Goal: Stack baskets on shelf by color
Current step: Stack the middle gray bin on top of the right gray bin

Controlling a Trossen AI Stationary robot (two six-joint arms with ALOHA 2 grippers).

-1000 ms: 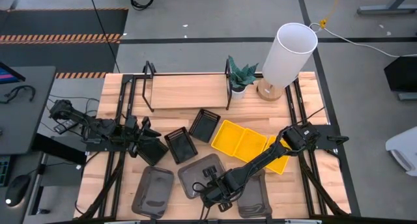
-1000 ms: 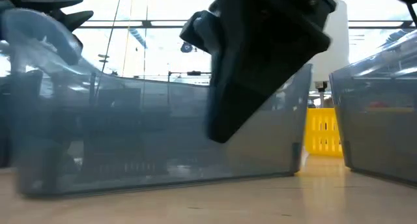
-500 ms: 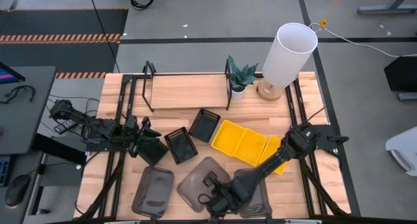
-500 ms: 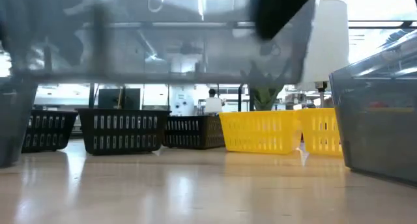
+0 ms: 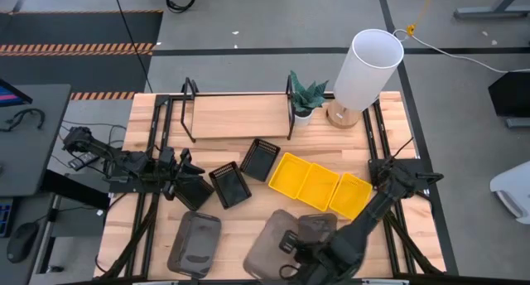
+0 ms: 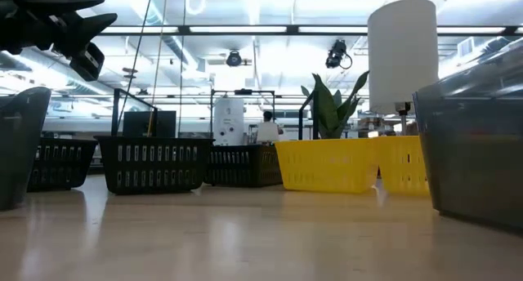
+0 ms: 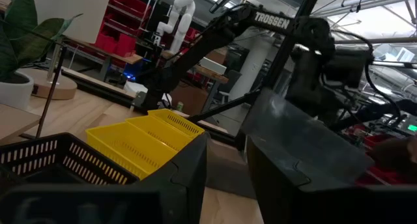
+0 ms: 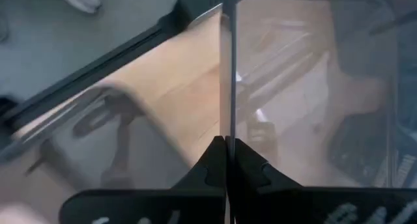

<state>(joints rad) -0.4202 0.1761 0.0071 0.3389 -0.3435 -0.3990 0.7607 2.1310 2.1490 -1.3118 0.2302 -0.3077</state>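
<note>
My right gripper (image 5: 291,250) is near the table's near edge, shut on a translucent dark grey basket (image 5: 272,252) that is raised and tilted. A second grey basket (image 5: 319,229) lies beside it, partly under the arm. A third (image 5: 195,243) rests flat on the table to the left. Three yellow baskets (image 5: 319,185) stand side by side in a row at mid-table. My left gripper (image 5: 184,184) waits open at the left side, next to a black slatted basket (image 5: 195,194); two more black ones (image 5: 229,185) (image 5: 262,158) stand nearby. The shelf (image 5: 236,117) is at the far side. My right gripper (image 8: 227,144) pinches one side wall of the grey basket (image 8: 228,81) between its two fingers, one finger inside the basket and one outside. The wall shows edge-on running away from the fingertips. The basket is lifted clear of the table and tilted.
A potted plant (image 5: 306,99) and a tall white lamp (image 5: 364,65) stand at the shelf's right end. Black wire frames (image 5: 189,111) close off the shelf's ends. Bare wood (image 6: 245,232) lies between the grey baskets near the front edge.
My right gripper has lifted the grey basket off the table and carried it toward the near edge and somewhat right. The basket has tipped and turned, and it has risen out of the low view. It now hangs beside the second grey basket. The left arm has kept still.
</note>
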